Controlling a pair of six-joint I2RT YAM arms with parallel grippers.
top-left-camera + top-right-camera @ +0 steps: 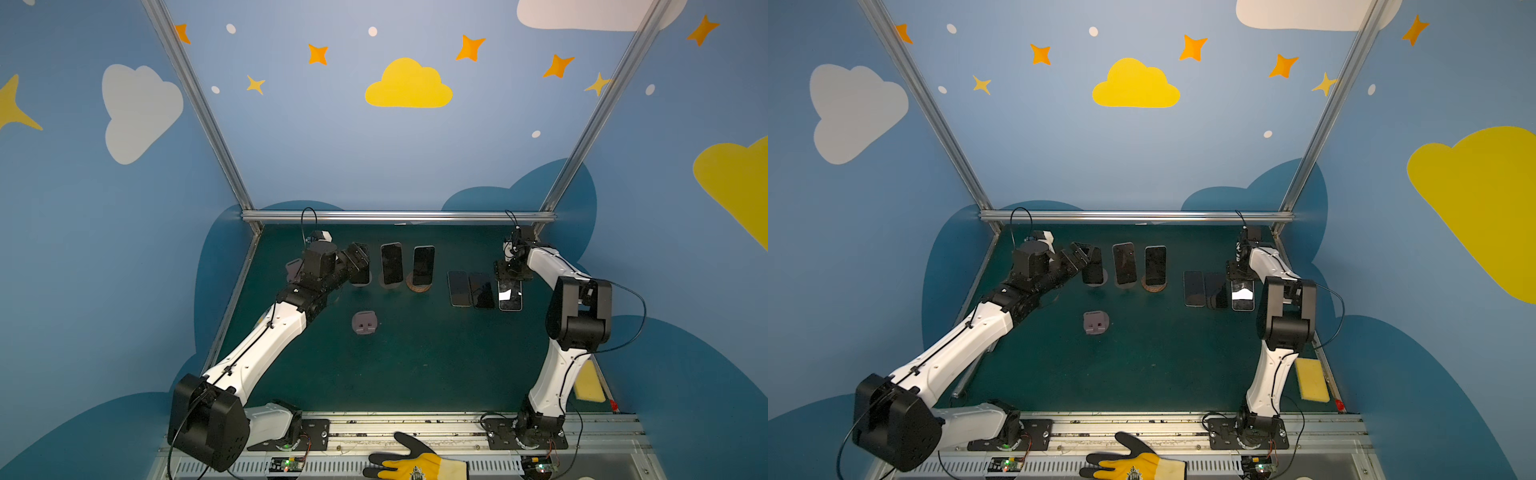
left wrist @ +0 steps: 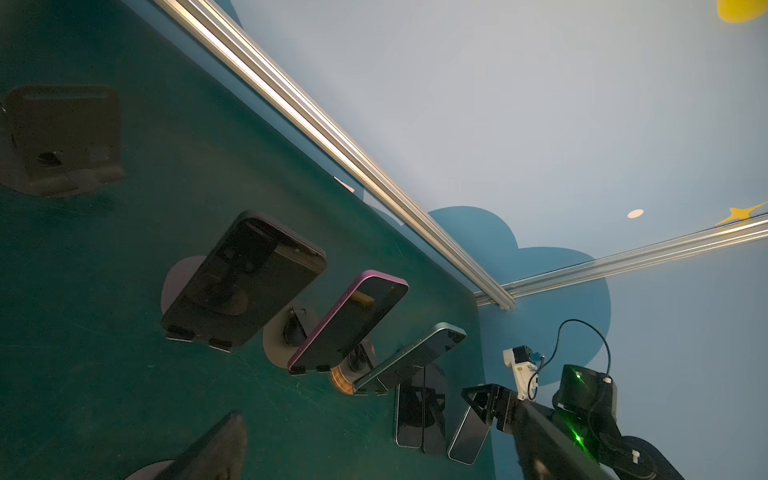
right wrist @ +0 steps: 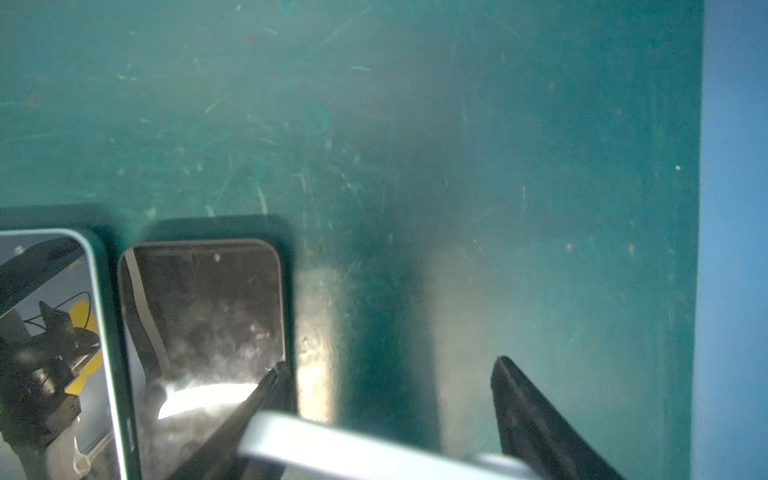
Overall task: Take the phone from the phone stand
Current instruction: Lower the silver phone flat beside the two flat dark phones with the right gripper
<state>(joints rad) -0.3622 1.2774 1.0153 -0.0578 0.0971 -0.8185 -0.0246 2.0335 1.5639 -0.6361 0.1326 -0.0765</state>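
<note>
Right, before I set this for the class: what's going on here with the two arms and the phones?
Two robot arms are taking phones off stands on the dark green table. The left end effector is open beside the black phone leaning on its grey round stand, not gripping it. The purple-edged phone and green-edged phone sit on stands. The right end effector is shut across the silver-edged phone, holding it tilted beside two dark phones lying flat. A pinkish-grey stand sits empty mid-table.
</note>
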